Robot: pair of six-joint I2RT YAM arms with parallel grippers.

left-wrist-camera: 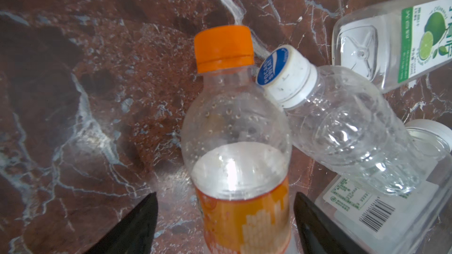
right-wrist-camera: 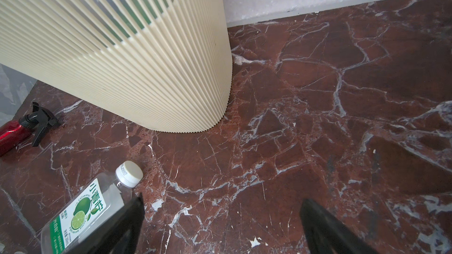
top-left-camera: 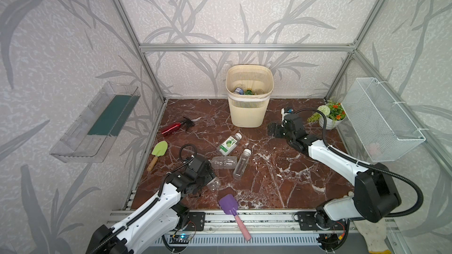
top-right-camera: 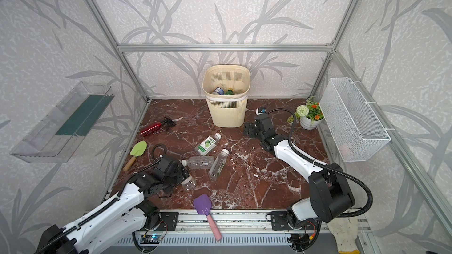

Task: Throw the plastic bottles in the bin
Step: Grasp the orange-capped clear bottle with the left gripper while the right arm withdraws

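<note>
Orange-capped and orange-labelled, a clear plastic bottle [left-wrist-camera: 234, 142] lies at near left on the red-brown marble tabletop [top-left-camera: 281, 179]. Your left gripper [left-wrist-camera: 226, 195] straddles it with jaws apart, and a gap shows on one side. Just beyond lie a ribbed clear bottle [top-left-camera: 223, 162], a slim white-capped bottle [top-left-camera: 241, 164] and a lime-labelled bottle [top-left-camera: 228, 144]. Farther right, your right gripper [right-wrist-camera: 223, 198] hangs wide open, holding nothing. Against the far wall stands the cream slatted plastic bin [top-left-camera: 247, 113], with several bottles [top-left-camera: 244, 91] inside.
</note>
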